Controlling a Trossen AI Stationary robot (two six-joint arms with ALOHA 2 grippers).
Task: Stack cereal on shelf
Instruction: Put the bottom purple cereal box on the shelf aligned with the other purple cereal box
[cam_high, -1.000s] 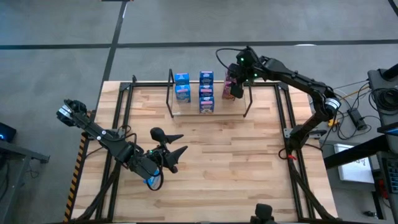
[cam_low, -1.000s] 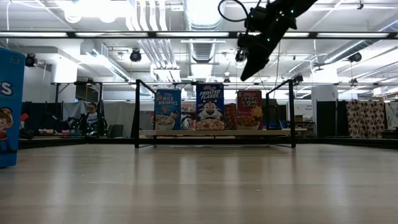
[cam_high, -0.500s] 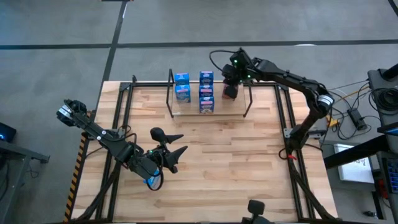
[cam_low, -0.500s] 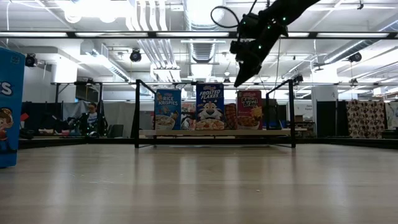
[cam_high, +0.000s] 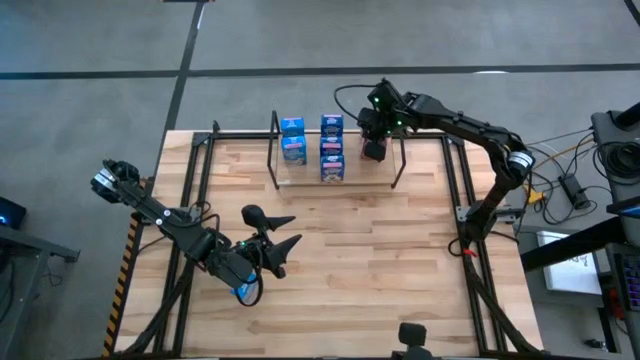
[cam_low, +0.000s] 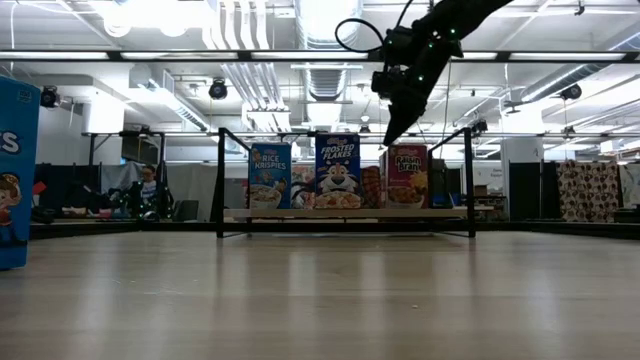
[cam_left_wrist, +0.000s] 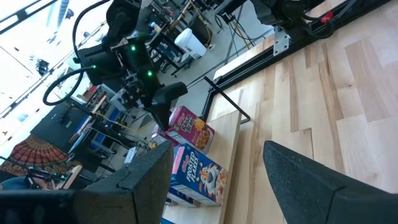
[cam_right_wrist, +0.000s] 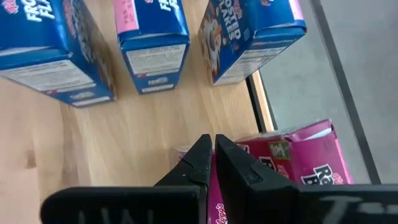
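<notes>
Both fingers of the right gripper (cam_right_wrist: 213, 149) are pressed together, empty, above the pink cereal boxes (cam_right_wrist: 292, 155).

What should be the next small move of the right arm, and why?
Probably lower the right gripper to push the pink box into place. It is shut and empty, just above the pink Raisin Bran box standing on the shelf, while the left gripper waits open over the table's middle.

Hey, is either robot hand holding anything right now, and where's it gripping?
Nothing is held. The right hand is shut empty above the pink box on the shelf. The left hand is open and empty over the table.
</notes>
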